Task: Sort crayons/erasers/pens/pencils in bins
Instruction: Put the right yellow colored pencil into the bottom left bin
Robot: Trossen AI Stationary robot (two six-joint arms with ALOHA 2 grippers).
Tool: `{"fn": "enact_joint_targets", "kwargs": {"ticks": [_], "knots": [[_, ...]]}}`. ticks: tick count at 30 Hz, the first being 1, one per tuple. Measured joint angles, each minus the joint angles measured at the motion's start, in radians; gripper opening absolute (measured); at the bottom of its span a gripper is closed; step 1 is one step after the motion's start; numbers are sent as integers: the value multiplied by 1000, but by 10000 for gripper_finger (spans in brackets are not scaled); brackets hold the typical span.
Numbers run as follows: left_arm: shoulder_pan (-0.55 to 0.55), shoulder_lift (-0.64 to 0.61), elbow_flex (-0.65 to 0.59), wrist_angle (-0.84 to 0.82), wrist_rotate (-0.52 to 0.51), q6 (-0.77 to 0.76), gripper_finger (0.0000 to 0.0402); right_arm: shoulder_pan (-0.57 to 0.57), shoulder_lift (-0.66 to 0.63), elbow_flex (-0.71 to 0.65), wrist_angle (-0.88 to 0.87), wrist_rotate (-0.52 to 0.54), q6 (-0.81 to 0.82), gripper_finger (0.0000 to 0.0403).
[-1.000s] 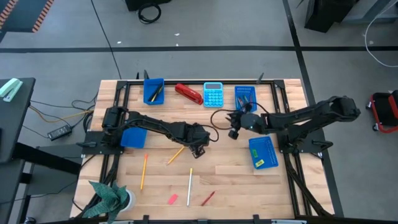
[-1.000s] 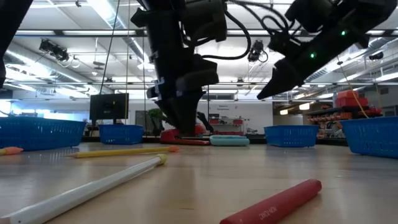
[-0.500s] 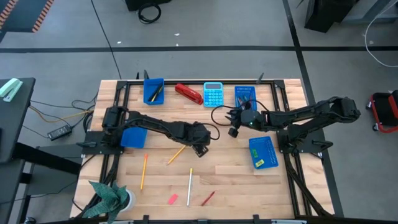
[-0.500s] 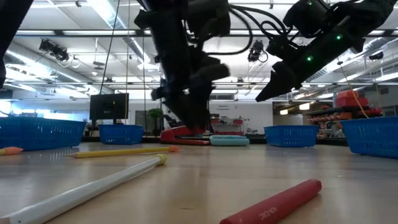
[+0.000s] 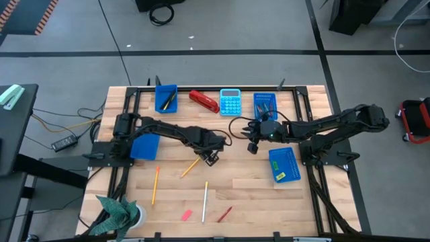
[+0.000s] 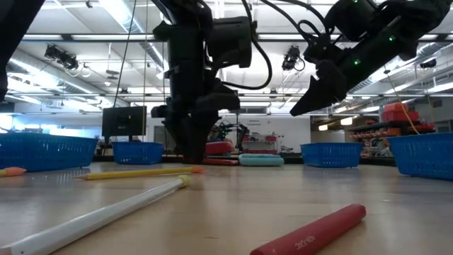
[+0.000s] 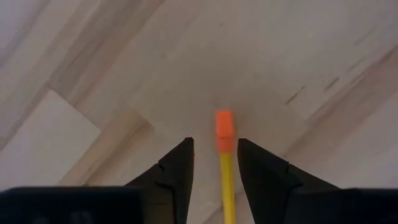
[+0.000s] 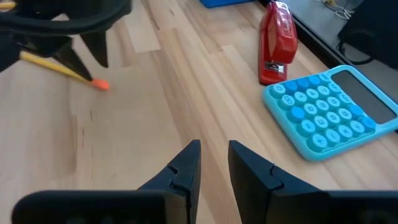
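Step in hand: pencil pickup. Left end effector (image 7: 213,163) is down at mid-tabletop (image 5: 255,195), fingers part open, straddling the yellow pencil (image 7: 225,167) near its orange eraser tip, not gripping. Next: close, lift, carry to a bin.

Right end effector (image 8: 214,163) hovers part open, empty.

Count: four bins, three loose pencils, one red crayon (image 5: 224,214).

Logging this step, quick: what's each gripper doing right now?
Left gripper: open, fingers straddling the yellow pencil, not yet clamped.
Right gripper: open, empty, above the table near the calculator.
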Motion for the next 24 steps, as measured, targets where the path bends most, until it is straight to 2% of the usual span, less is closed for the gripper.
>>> {"fn": "enact_joint_targets", "kwargs": {"ticks": [7,17,24], "knots": [[2,2,1,6,43,27,111,3,0,0,0,0,-15,88],[-1,2,0,11,46,53,90,2,0,0,3,40,-30,88],[-1,15,1,15,50,54,93,2,0,0,3,42,-45,88]]}}
